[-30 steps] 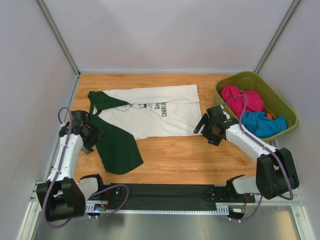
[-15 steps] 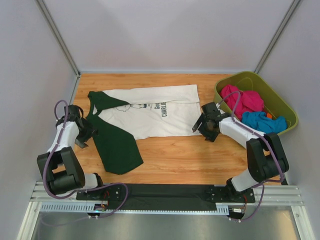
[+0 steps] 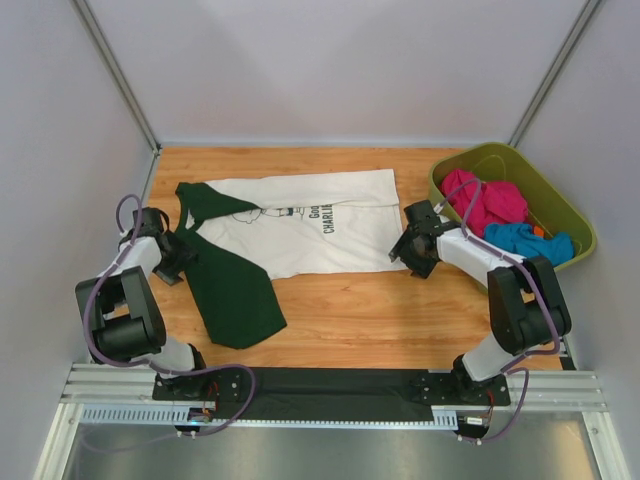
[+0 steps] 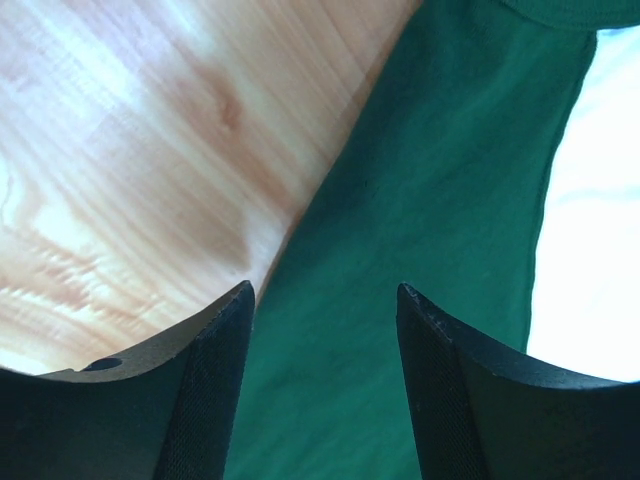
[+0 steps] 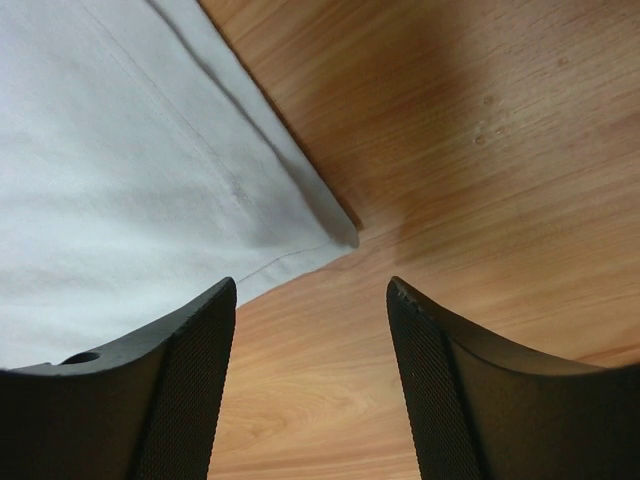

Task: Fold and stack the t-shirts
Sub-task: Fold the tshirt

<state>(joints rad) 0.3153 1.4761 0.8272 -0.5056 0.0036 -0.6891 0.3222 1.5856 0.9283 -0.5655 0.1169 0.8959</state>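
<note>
L gripper (image 4: 325, 290), R gripper (image 5: 310, 284): jaws apart

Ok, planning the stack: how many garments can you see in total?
3: a white-and-green tee spread on the table, a pink one and a blue one in the green tub; more may be buried there.

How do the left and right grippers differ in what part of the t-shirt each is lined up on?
The left gripper hangs over the t-shirt's dark green sleeve, at its edge with the table; the right gripper hangs by the white hem corner. The left gripper has cloth under most of its gap; the right gripper has mostly bare table. Both stand open, holding nothing.
</note>
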